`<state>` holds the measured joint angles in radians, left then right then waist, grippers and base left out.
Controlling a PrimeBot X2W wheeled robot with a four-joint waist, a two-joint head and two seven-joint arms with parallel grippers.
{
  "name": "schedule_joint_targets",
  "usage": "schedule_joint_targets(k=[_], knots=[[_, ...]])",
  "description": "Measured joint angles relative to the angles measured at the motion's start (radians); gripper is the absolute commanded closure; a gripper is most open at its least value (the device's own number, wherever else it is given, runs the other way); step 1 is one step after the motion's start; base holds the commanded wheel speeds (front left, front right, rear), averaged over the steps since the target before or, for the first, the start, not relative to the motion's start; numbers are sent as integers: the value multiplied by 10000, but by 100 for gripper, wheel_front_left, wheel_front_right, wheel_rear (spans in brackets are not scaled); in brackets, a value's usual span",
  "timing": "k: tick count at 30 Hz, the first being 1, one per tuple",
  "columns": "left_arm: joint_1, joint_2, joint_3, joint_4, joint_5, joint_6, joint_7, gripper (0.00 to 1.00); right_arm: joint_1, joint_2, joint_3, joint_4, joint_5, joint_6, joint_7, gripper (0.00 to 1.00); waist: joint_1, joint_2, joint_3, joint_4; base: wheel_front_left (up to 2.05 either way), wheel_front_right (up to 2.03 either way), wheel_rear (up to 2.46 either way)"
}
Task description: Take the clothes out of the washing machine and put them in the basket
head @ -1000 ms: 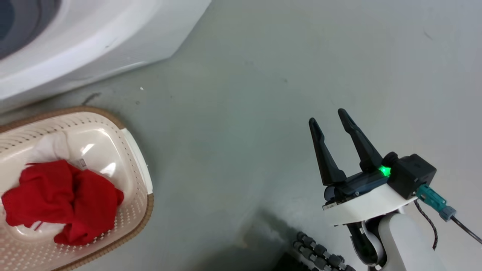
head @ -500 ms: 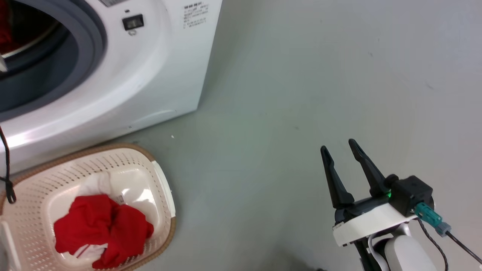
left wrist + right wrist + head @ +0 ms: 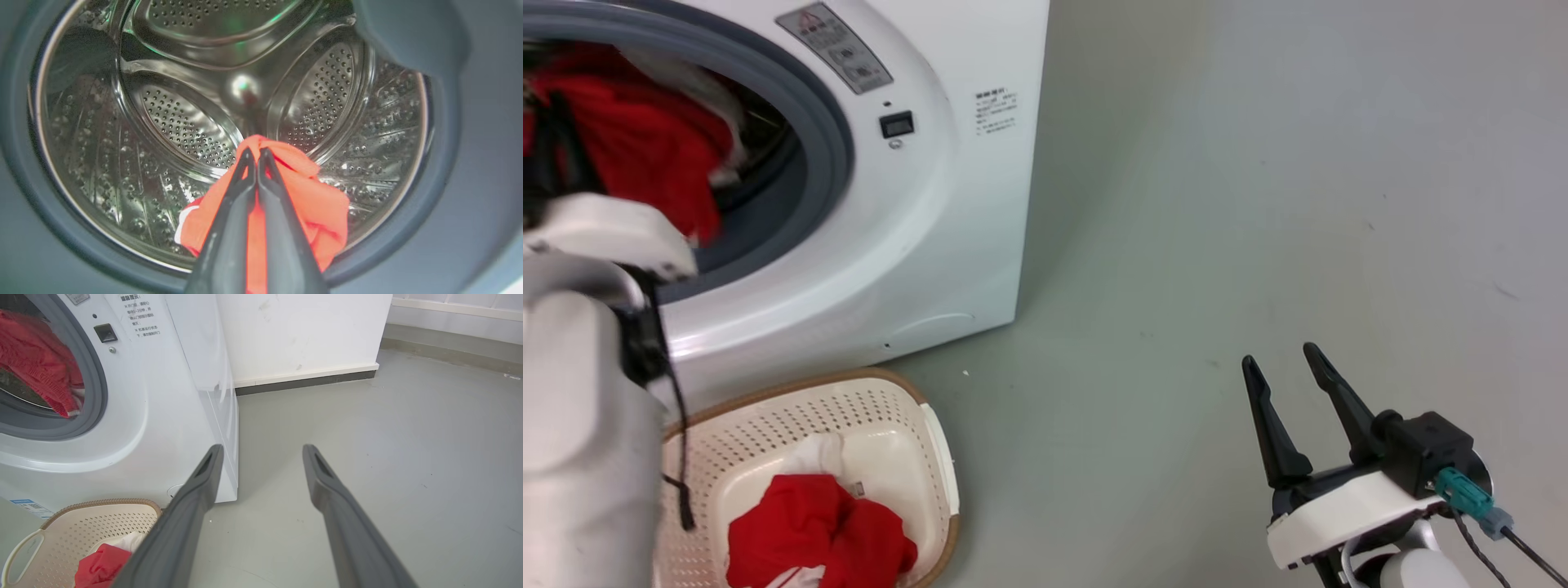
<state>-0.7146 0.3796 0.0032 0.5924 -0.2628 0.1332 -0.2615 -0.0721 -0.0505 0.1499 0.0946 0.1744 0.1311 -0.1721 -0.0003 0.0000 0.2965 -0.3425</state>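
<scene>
On the head view the washing machine (image 3: pixel 915 245) sits at the upper left with its round opening uncovered, and a red garment (image 3: pixel 637 139) hangs bunched in the mouth of it. My left forearm (image 3: pixel 580 408) runs pale up the left edge toward that opening. The basket (image 3: pixel 882 408) stands on the floor (image 3: pixel 1217 204) just beside the foot of the machine's front, and red clothes (image 3: pixel 817 539) with a bit of white lie heaped at the near end of its base. My right hand (image 3: pixel 1280 357) hangs at the lower right over bare floor, well apart from the basket, fingers parted with nothing between them. On the left wrist view my left hand (image 3: pixel 255 152) is pressed together at the tips on a fold of the red garment, lifted inside the shiny perforated drum (image 3: pixel 184 122), with the cloth drooping below the fingers toward the grey rubber rim (image 3: pixel 24 204). On the right wrist view the right hand's fingers spread wide and empty above the floor; the machine stands at the left, the garment shows red in its opening, the basket sits in the lower left corner, and a white wall (image 3: pixel 302 335) stands behind.
</scene>
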Motion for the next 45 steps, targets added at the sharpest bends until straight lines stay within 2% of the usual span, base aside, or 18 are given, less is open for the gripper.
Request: schedule_joint_targets(k=[7, 16, 26, 35, 45], knots=[[1777, -861, 251, -1710, 253, 15, -13, 100, 429, -2, -128, -313, -174, 0, 339, 0, -1, 0, -815, 402, 0, 0, 0], [3676, -1967, -163, -3455, 594, -194, -15, 100, 1059, -4, -326, -738, -360, 0, 767, 0, 0, 0, -1671, 1069, 0, 0, 0], [5894, -2579, -965, -5005, 842, -322, -10, 100, 1593, -6, -437, -1290, -550, 0, 1204, 0, 1, 0, -2341, 1978, 0, 0, 0], [6922, -2824, -1308, -4819, 648, -228, 42, 100, 1741, -6, -447, -1662, -617, 0, 1350, 0, 2, 0, -2002, 2419, 0, 0, 0], [6421, -3129, -1588, -3396, 374, -284, 13, 100, 1010, -6, -364, -1873, -617, 0, 1290, 0, 4, 0, -522, 2630, 0, 0, 0]])
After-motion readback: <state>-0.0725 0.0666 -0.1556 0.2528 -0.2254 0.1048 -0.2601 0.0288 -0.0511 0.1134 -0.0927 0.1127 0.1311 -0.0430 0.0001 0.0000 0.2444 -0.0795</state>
